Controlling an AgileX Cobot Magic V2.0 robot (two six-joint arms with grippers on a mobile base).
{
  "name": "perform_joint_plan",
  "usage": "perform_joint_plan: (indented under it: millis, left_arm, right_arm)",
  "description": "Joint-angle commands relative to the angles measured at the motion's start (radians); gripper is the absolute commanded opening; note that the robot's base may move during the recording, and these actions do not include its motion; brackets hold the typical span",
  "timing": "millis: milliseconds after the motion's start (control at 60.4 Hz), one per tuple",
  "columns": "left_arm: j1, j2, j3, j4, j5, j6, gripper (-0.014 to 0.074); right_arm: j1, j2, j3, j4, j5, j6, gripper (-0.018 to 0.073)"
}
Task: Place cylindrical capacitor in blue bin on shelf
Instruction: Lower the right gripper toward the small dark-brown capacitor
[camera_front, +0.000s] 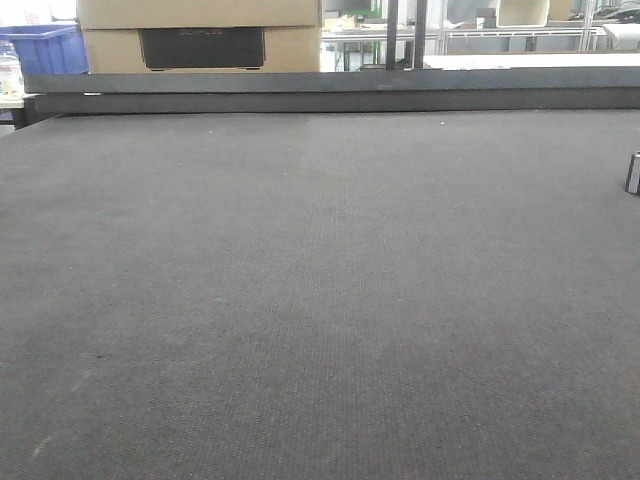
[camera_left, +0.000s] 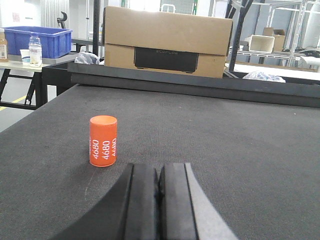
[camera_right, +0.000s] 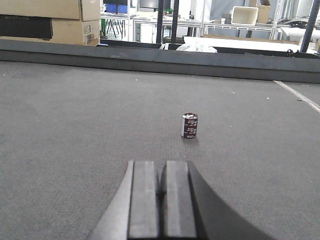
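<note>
The cylindrical capacitor (camera_right: 189, 125), a small dark upright cylinder with a pale stripe, stands on the dark grey table (camera_right: 75, 125) ahead and slightly right of my right gripper (camera_right: 162, 172), well apart from it. That gripper is shut with nothing in it. In the front view the capacitor (camera_front: 633, 172) shows only at the far right edge. My left gripper (camera_left: 159, 175) is shut and empty, low over the table. A blue bin (camera_left: 37, 40) stands on a side table far left in the left wrist view. Metal shelving is in view in the background.
An orange cylinder marked 4680 (camera_left: 103, 140) stands just ahead and left of my left gripper. A raised dark ledge (camera_front: 330, 95) runs along the table's far edge. Behind it sits a large cardboard box (camera_left: 167, 42). A clear bottle (camera_left: 35, 50) stands by the blue bin.
</note>
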Motion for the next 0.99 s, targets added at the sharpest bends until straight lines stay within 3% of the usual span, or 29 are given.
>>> perform_joint_plan:
  millis: [0,546,778,976]
  left_arm:
    - [0.005,-0.004,-0.003,-0.003,-0.018,0.002,-0.0111]
    - [0.005,-0.004,-0.003,-0.003,-0.063,0.002,-0.0111]
    - [0.005,-0.004,-0.003,-0.014,-0.120,0.002,-0.0111]
    - [0.005,-0.004,-0.088,0.004,-0.109,0.002,-0.0111]
  right_arm:
    - [0.004,-0.003,-0.001,-0.001,-0.018,0.002,-0.0162]
    - [0.004,-0.003,-0.001,0.002,-0.073,0.002,-0.0162]
    - [0.004,-0.003,-0.001,0.002,-0.207,0.002,-0.0162]
    - [0.004,-0.003,-0.042,0.041,-0.138,0.002,-0.0162]
